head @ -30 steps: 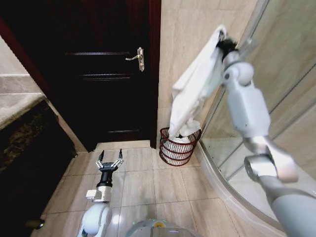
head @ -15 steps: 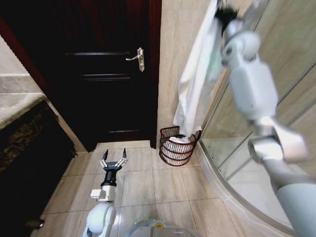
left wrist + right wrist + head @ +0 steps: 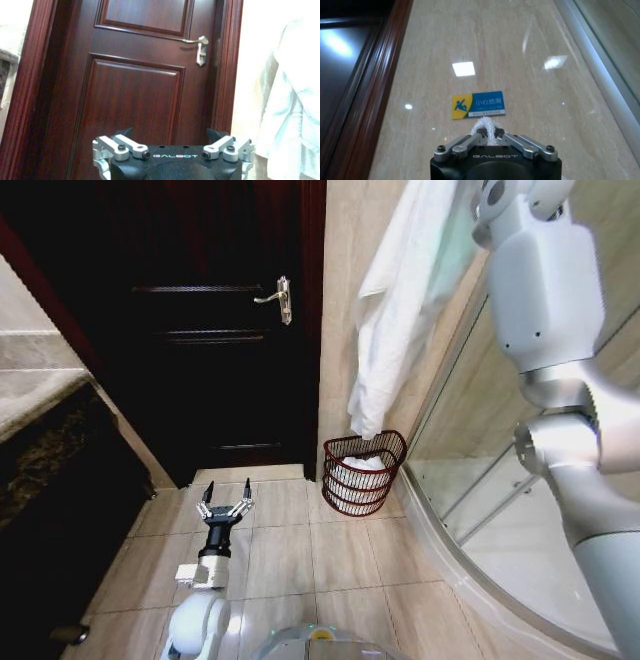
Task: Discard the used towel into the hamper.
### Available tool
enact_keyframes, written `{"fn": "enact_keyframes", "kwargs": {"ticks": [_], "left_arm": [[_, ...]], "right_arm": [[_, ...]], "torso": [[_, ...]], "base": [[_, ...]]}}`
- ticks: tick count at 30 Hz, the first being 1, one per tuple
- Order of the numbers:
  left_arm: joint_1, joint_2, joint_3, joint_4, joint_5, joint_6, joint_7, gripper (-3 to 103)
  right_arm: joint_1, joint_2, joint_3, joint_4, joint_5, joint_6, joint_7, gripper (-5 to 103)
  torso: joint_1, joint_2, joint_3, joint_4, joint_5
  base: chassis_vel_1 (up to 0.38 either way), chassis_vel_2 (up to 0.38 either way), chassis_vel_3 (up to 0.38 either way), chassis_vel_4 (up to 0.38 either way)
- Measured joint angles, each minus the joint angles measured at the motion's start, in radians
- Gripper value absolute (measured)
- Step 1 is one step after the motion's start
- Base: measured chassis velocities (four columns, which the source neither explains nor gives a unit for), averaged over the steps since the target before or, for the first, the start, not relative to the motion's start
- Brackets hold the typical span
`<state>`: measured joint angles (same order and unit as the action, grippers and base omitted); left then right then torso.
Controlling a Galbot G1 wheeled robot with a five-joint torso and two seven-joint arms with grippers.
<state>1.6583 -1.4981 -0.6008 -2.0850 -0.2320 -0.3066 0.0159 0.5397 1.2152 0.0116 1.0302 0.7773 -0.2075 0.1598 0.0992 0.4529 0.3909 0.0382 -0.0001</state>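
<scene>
Pretty standard bathroom. The main landmark is a dark red-brown wooden door (image 3: 215, 330) with raised panels and a silver lever handle (image 3: 277, 297) on its right edge. Right of the door there's a wall (image 3: 355, 240) of glossy beige stone tile, and up on it sits a small blue and yellow sign (image 3: 478, 104), with ceiling lights reflecting off the tile around it. Further right of the door is a curved glass shower screen (image 3: 500, 470) on a pale raised curb. In front of the door the floor (image 3: 300, 565) is beige square tile. Left of the door stands a dark counter (image 3: 50, 500) with a speckled stone edge.
</scene>
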Motion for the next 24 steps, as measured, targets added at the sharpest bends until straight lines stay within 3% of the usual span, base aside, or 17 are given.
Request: {"fn": "enact_keyframes", "kwargs": {"ticks": [12, 24], "left_arm": [[-0.017, -0.004, 0.022, 0.018, 0.009, 0.003, 0.000, 100], [-0.009, -0.006, 0.008, 0.024, 0.011, -0.003, -0.001, 100]], "right_arm": [[-0.137, -0.047, -0.021, 0.109, 0.046, -0.012, 0.021, 4], [-0.375, -0.090, 0.007, 0.214, 0.027, 0.042, 0.022, 4]], "torso": [[0.000, 0.000, 0.000, -0.0001, 0.0003], [0.000, 0.000, 0.000, 0.0001, 0.0000]], "base": [[0.000, 0.000, 0.000, 0.000], [0.000, 0.000, 0.000, 0.000]]}}
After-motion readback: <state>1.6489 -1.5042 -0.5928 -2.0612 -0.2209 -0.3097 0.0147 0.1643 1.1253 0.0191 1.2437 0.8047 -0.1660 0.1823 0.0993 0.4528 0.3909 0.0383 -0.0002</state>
